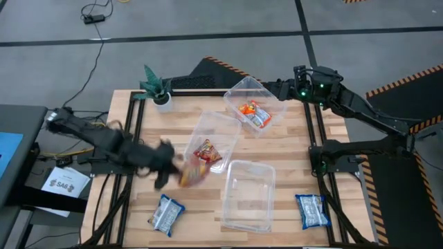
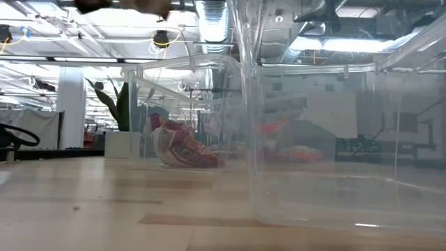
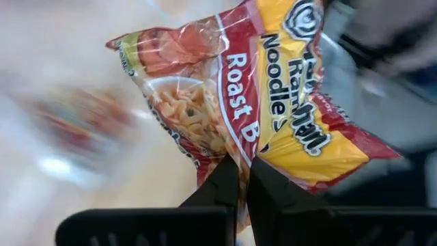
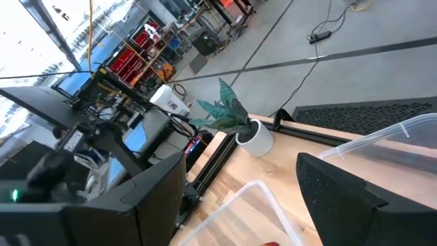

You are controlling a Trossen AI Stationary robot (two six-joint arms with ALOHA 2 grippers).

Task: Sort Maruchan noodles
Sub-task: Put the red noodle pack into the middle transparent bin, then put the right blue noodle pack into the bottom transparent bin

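Note:
My left gripper (image 1: 168,171) is shut on a dark red-and-yellow noodle packet (image 1: 194,173) beside the near-left corner of the middle clear tub (image 1: 220,126). A second red-and-yellow packet (image 1: 208,152) lies inside that tub, also visible in the low view (image 2: 185,150). Two orange-and-white packets (image 1: 254,114) lie in the far tub (image 1: 242,88). One blue-and-white packet (image 1: 166,214) lies flat on the table near the left, another (image 1: 311,209) near the right. My right gripper (image 4: 239,212) waits open above the far tub's far-right side. My left gripper pinches the red-and-yellow packet by one edge (image 3: 244,152) between its two shut fingers (image 3: 222,184). The packet stretches away from the fingertips, crumpled. Neither the high view nor the low view shows any part of it resting on the table.
An empty clear tub (image 1: 248,220) stands at the near middle, filling the low view's right (image 2: 327,139). A small potted plant (image 1: 158,88) sits at the far-left corner. Bare wood lies between the two blue packets and the near edge.

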